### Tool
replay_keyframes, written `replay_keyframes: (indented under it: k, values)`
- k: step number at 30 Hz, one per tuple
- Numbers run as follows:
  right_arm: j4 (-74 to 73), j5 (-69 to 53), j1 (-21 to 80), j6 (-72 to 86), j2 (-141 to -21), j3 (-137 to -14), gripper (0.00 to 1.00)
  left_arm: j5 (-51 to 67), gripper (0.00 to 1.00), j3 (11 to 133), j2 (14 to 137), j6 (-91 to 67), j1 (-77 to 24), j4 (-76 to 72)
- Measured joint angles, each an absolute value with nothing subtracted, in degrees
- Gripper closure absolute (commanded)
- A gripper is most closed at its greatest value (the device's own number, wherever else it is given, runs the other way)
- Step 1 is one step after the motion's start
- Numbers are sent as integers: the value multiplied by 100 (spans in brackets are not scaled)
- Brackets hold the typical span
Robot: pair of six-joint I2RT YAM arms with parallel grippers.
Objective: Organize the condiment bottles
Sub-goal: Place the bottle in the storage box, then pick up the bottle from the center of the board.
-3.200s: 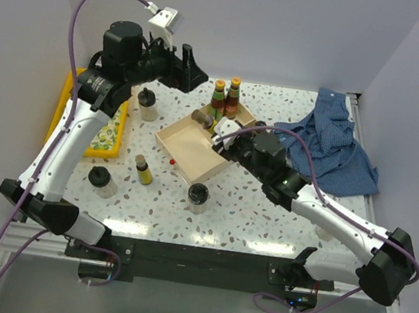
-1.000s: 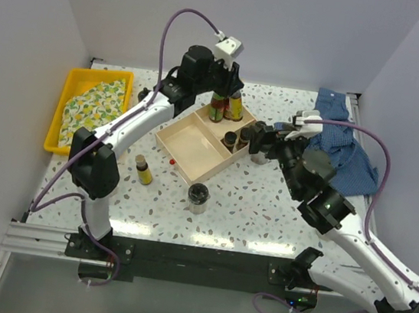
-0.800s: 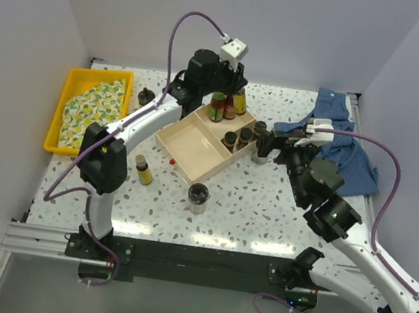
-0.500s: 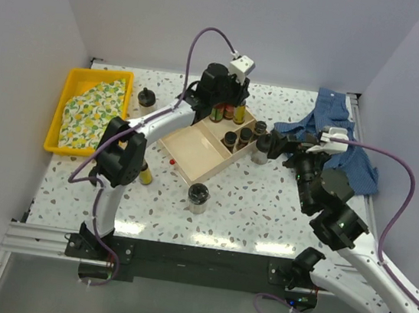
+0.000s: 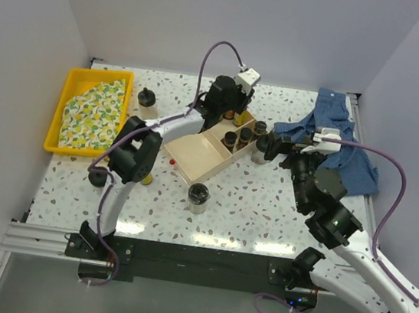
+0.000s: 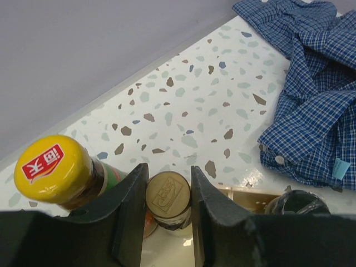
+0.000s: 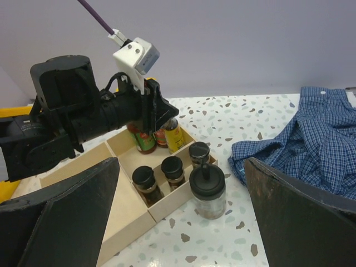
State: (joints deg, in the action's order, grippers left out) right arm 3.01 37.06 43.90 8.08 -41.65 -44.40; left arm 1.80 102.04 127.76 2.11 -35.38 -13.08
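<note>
1. The small bottle [image 6: 168, 196] has a round tan cap with a label on top. It stands straight up, cap to the top, in the far corner part of the wooden box [image 5: 191, 148].
2. The left end effector [image 6: 167, 178] is squeezed shut on this bottle, one finger on each side of the cap. The bottle sits right between the fingers, so the left arm is the near one.
3. A taller bottle with a yellow cap [image 6: 53, 168] leans just beside the left-hand finger. I think letting go will need care, as the fingers have little room to spread.
4. The right end effector [image 5: 271, 146] is wide open and holds nothing. It faces a jar with a black lid [image 7: 207, 189], which stands on the table [image 5: 250, 200] just outside the box.
</note>
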Motion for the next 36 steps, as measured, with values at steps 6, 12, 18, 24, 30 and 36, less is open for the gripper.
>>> replay_keyframes:
  k: [6, 12, 18, 24, 30, 36]
  values:
    - [379, 3830, 4390, 786, -4311, -4399, 1, 113, 37, 10221, 12903, 290, -3562, -1498]
    - [384, 3824, 4381, 821, -4388, -4399, 1, 99, 15, 10143, 12781, 311, -3594, -1667]
    - [73, 3791, 4381, 1114, -4372, -4431, 1, 47, 4, 9850, 12186, 97, -3614, -1367]
    - [-1068, 3785, 4381, 1883, -4364, -4947, 1, -204, 0, 9852, 11402, -276, -3614, -311]
    - [-2064, 3601, 4381, 2482, -4250, -5284, 2, -766, 0, 9677, 10324, -681, -3614, 1413]
    - [-2777, 3199, 4381, 2724, -4130, -5258, 1, -1378, 0, 8558, 8866, -1004, -3603, 2652]
